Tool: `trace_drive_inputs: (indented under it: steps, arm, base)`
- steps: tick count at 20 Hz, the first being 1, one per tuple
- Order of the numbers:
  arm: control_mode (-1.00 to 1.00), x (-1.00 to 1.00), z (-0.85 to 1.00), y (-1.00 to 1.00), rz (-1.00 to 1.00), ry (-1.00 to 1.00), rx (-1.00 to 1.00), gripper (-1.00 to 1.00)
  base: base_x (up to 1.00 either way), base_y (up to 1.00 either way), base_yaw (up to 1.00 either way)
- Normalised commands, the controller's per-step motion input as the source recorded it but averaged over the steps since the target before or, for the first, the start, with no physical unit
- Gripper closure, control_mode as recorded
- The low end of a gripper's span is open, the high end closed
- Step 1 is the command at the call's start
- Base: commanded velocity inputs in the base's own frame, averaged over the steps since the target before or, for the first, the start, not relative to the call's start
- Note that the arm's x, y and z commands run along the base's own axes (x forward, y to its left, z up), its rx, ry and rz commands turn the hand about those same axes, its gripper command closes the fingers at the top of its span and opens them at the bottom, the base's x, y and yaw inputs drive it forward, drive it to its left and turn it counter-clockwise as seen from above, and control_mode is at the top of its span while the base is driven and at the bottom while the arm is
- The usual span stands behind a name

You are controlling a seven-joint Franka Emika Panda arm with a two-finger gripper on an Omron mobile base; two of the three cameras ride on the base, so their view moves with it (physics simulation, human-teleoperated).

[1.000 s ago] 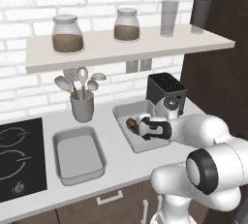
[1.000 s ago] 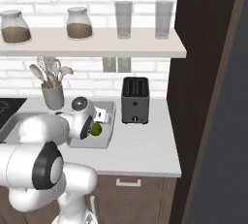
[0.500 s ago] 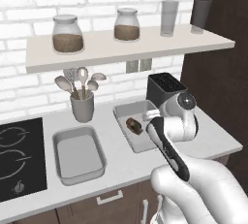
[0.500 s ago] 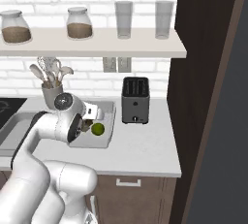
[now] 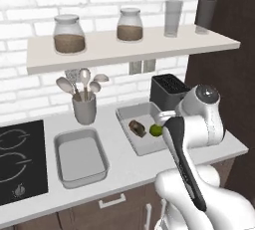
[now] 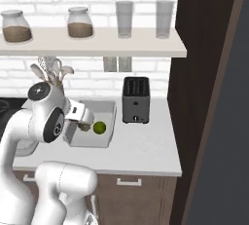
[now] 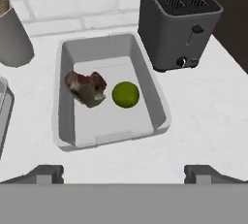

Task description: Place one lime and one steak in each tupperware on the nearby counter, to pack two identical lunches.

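Observation:
On the counter (image 5: pixel 124 167) stand two grey tupperware trays. The right tupperware (image 5: pixel 130 112) (image 7: pixel 109 41) holds a dark brown steak (image 5: pixel 135 127) (image 7: pixel 86 88) and a green lime (image 5: pixel 156 130) (image 7: pixel 125 94) (image 6: pixel 99 128), lying side by side and just apart. The left tupperware (image 5: pixel 79 157) has nothing in it. My gripper (image 7: pixel 124 173) (image 6: pixel 83 124) hovers above the near rim of the right tupperware. It is open, with nothing between its fingertips (image 7: pixel 46 173).
A black toaster (image 5: pixel 169 90) (image 7: pixel 177 24) stands just right of the right tray. A grey utensil cup (image 5: pixel 83 108) (image 7: pixel 12 36) sits behind the left tray, and a black cooktop (image 5: pixel 17 159) lies at far left. A wall shelf (image 5: pixel 124 47) with jars hangs overhead.
The hand has lifted up and back out of the right tray, leaving the lime beside the steak there. The jaws have widened slightly.

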Motion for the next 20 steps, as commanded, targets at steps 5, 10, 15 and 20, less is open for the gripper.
trace_drive_inputs:
  steps: [5, 10, 15, 20]
  arm:
    - [1.00, 0.00, 0.00, 0.00, 0.00, 0.00, 0.00, -1.00]
    - [1.00, 0.00, 0.00, 0.00, 0.00, 0.00, 0.00, -1.00]
    - [1.00, 0.00, 0.00, 0.00, 0.00, 0.00, 0.00, -1.00]
    - [1.00, 0.00, 0.00, 0.00, 0.00, 0.00, 0.00, -1.00]
  base:
    - [-1.00, -0.29, -0.02]
    - [-1.00, -0.51, -0.07]
    - [-0.83, -0.36, -0.41]
    - [-0.16, -0.24, -0.62]
